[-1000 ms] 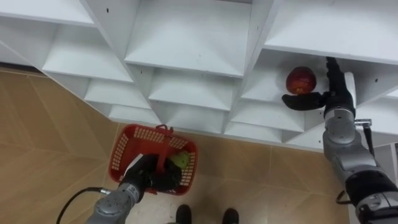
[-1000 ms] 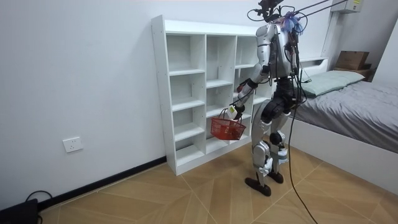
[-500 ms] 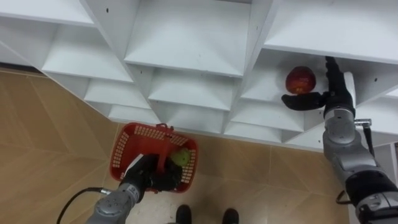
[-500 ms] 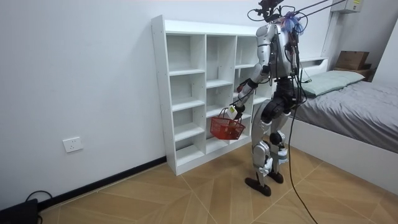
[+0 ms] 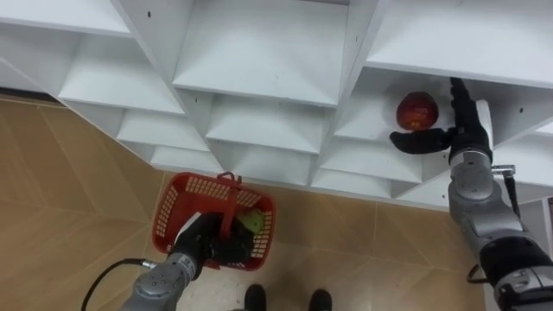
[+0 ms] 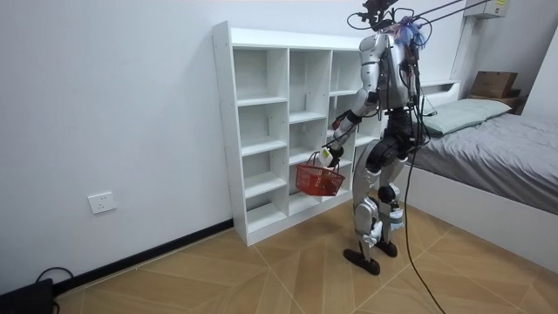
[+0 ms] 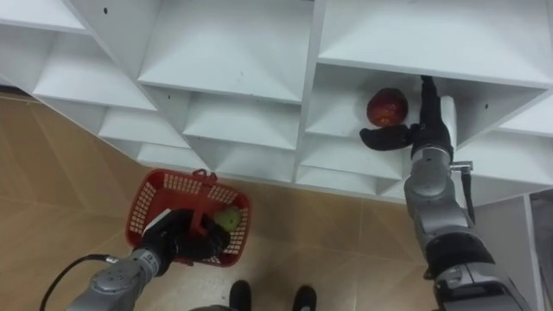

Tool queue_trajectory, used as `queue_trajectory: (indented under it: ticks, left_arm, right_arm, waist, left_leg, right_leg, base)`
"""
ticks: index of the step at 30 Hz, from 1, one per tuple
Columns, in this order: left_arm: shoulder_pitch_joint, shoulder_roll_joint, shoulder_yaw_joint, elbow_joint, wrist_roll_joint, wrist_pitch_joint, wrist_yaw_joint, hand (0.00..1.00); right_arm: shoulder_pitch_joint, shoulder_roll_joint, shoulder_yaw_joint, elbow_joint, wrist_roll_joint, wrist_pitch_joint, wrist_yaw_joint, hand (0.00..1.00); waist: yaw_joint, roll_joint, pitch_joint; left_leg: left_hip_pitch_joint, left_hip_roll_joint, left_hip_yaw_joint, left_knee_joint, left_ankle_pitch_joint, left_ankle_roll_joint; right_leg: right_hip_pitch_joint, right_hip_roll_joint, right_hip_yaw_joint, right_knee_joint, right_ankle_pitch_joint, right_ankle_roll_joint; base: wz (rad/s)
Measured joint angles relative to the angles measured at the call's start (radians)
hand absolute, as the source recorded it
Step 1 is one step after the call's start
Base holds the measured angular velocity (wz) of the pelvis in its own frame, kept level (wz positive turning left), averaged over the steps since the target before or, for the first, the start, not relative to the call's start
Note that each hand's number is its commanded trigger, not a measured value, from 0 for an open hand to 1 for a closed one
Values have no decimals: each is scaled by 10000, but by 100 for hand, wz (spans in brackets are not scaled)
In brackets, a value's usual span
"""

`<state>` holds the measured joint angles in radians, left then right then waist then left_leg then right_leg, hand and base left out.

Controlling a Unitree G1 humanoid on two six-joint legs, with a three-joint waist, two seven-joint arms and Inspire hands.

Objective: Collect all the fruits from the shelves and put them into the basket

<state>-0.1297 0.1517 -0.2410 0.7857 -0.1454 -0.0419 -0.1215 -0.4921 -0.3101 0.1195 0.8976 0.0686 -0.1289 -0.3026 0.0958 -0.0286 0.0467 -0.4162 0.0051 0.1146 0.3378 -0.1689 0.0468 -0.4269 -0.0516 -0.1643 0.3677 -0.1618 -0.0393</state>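
An apple (image 5: 416, 111), perhaps touched, is flanked by the splayed right hand (image 5: 455, 131); a basket (image 5: 175, 197) is gripped by the left hand (image 5: 206, 244). The closet (image 6: 224, 131) is seen only in part in the room view.

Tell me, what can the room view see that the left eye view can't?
Room view: the bed and a wall socket. Left eye view: a red apple in the white closet beside the open right hand, and a green fruit in the red basket. Both: the closet, and the basket held by the left hand.
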Motion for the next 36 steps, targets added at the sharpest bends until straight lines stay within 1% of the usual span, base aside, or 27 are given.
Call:
queue_trajectory:
  ticks: [3, 6, 7, 8, 10, 11, 12, 13, 15, 17, 23, 36]
  left_arm:
    - [-27, -84, 0, 0, 0, 0, -15, 100]
    - [-69, -96, 0, 0, 0, -1, -52, 100]
    - [-81, -96, 0, 0, 0, -1, -57, 100]
    - [-93, -100, -2, 1, 0, -1, -68, 100]
    - [-94, -119, -2, 1, 0, -1, -71, 100]
    - [-94, -142, -1, 6, -2, -1, -71, 100]
    - [-94, -155, -1, 14, -3, -1, -72, 100]
    - [-95, -188, 2, 24, -3, -2, -71, 100]
    - [-94, -221, 1, 44, -3, -2, -76, 100]
    - [-103, -240, 5, 128, 3, -1, -84, 100]
    - [-134, -247, 6, 280, -1, -1, -129, 100]
    - [-223, -255, 3, 615, -3, -8, -131, 100]
  right_arm:
    - [0, 2, -1, 0, 0, 2, 37, 0]
    - [0, 2, -4, 0, -1, 5, 141, 0]
    - [0, 2, -3, 1, 0, 5, 156, 9]
    - [1, 3, -2, 1, 0, 6, 184, 31]
    - [0, 16, -1, 1, -1, 6, 229, 52]
    - [0, 37, 0, 1, -1, 6, 229, 58]
    - [0, 48, 0, 1, -2, 6, 227, 78]
    - [0, 49, -5, -1, -8, 6, 214, 86]
    - [-1, 42, -46, -5, -11, 6, 156, 100]
    - [0, 38, -65, 0, -21, 8, 106, 100]
    - [-11, 51, -59, -9, -227, 115, 94, 100]
    - [-9, 190, -47, 4, -303, 78, 61, 100]
  waist:
    - [41, -4, 0]
    - [99, -14, -1]
    - [118, -18, 1]
    - [150, -23, 1]
    - [187, -29, -1]
    - [191, -41, 3]
    - [194, -48, 1]
    - [194, -62, 0]
    - [191, -106, 3]
    - [181, -155, 3]
    - [208, -166, 9]
    - [193, -180, 19]
  left_leg:
    - [12, 1, 9, 0, 9, -3]
    - [27, 1, 26, 0, 17, -4]
    - [33, 1, 36, 0, 18, -3]
    - [44, 2, 55, 1, 21, -1]
    - [60, 1, 85, 0, 24, 4]
    - [75, 0, 110, -1, 27, 9]
    - [80, 0, 120, -1, 28, 11]
    - [86, 0, 128, 1, 29, 12]
    - [86, 0, 131, 2, 31, 12]
    - [93, 4, 135, 4, 34, 10]
    - [86, 3, 135, 1, 33, 11]
    - [90, 30, 119, -7, 33, 11]
  right_leg:
    - [-1, -1, 6, 15, 2, -4]
    - [-6, -5, 20, 45, 3, -5]
    - [-9, -6, 26, 55, 2, -5]
    - [-12, -8, 44, 73, 2, -5]
    - [-11, -7, 79, 82, 3, -4]
    - [-8, -11, 93, 93, 2, -4]
    - [-8, -12, 100, 98, 2, -4]
    - [-3, -12, 110, 98, 3, -4]
    - [0, -11, 112, 97, 3, -5]
    - [10, -7, 115, 85, 4, -7]
    - [11, -8, 107, 71, 5, -7]
    - [98, 25, 69, -91, 60, -14]
  base:
    - [0]
    - [0]
    - [0]
    - [0]
    - [-4]
    - [-4]
    - [-3]
    - [0]
    - [0]
    - [0]
    - [0]
    - [0]
